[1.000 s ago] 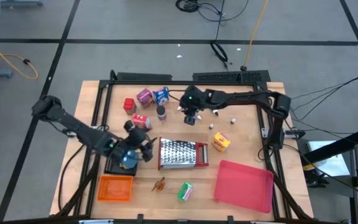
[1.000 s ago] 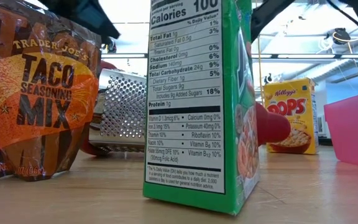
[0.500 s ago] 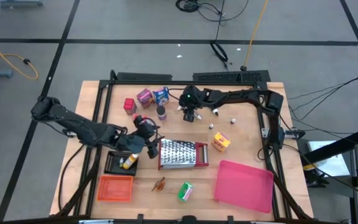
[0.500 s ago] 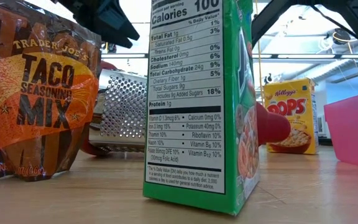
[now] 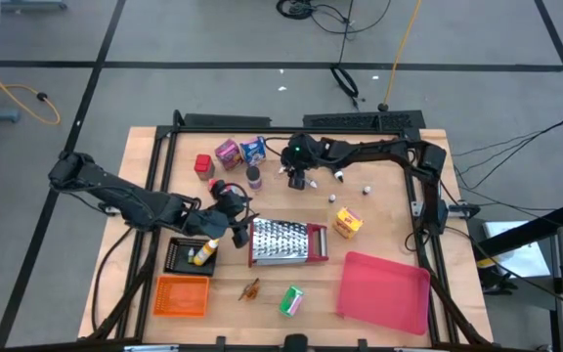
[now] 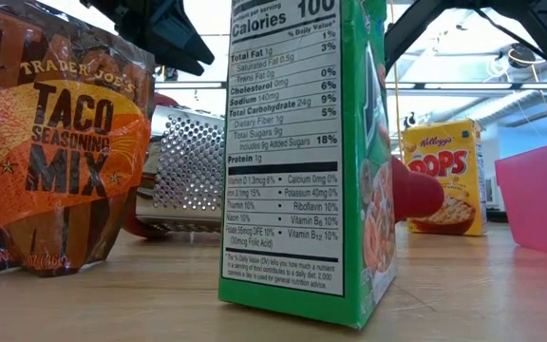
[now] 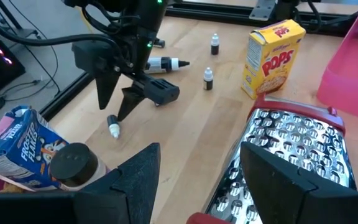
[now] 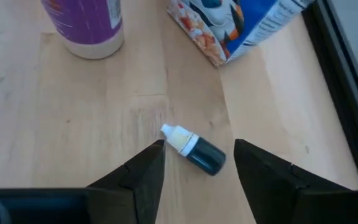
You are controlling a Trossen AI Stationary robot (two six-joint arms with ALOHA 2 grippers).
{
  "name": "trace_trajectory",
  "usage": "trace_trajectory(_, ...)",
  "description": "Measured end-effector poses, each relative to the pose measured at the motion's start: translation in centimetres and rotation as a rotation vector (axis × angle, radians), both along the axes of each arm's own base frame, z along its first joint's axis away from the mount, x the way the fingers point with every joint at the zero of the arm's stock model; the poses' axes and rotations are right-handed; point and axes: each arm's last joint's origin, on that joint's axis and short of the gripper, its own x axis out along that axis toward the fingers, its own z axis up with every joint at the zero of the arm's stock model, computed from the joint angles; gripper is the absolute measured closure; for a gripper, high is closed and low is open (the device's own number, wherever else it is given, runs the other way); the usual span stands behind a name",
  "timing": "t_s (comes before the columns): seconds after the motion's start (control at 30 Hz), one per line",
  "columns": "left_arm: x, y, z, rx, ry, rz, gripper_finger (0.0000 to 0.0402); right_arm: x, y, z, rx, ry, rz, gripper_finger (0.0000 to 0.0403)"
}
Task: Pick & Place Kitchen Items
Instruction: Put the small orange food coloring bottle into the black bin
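Hovering near the back of the wooden surface (image 5: 389,210), the right hand (image 5: 299,182) has its fingers spread wide and holding nothing. A tiny dark dropper bottle (image 8: 196,150) lies on its side on the wood between those fingers, near a blue cereal box (image 5: 253,150) and a dark round jar (image 5: 253,177). The left hand (image 5: 231,207), also wide and empty, hangs beside the steel grater (image 5: 288,241). A yellow cereal box (image 5: 347,223) stands apart.

At least five tiny bottles (image 7: 208,79), at least four cereal boxes (image 7: 271,57) (yellow, blue, purple, green), one grater (image 7: 284,158), one dark-lidded jar (image 7: 74,165).
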Motion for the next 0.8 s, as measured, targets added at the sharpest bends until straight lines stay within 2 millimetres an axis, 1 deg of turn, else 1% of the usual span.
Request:
trace_trajectory(0.17, 0.0, 0.0, 0.0, -0.002, -0.006, -0.001, 0.0176, 0.4, -0.5, -2.0, 0.007, 0.021, -0.011, 0.0201)
trace_trajectory(0.23, 0.1, 0.0, 0.1, -0.003, -0.009, -0.001, 0.0176, 0.6, -0.7, -2.6, -0.036, 0.033, -0.035, 0.0197)
trace_trajectory(0.37, 0.1, 0.0, 0.1, -0.003, -0.009, -0.001, 0.0176, 0.6, -0.8, -2.7, -0.076, 0.048, -0.044, 0.0187)
trace_trajectory(0.57, 0.1, 0.0, 0.1, 0.003, -0.006, -0.005, 0.0176, 0.7, -0.8, -2.6, -0.117, 0.052, 0.004, 0.0184)
trace_trajectory(0.8, 0.1, 0.0, 0.1, 0.005, -0.001, -0.015, 0.0176, 0.6, -1.0, -2.5, -0.100, 0.038, 0.009, 0.0187)
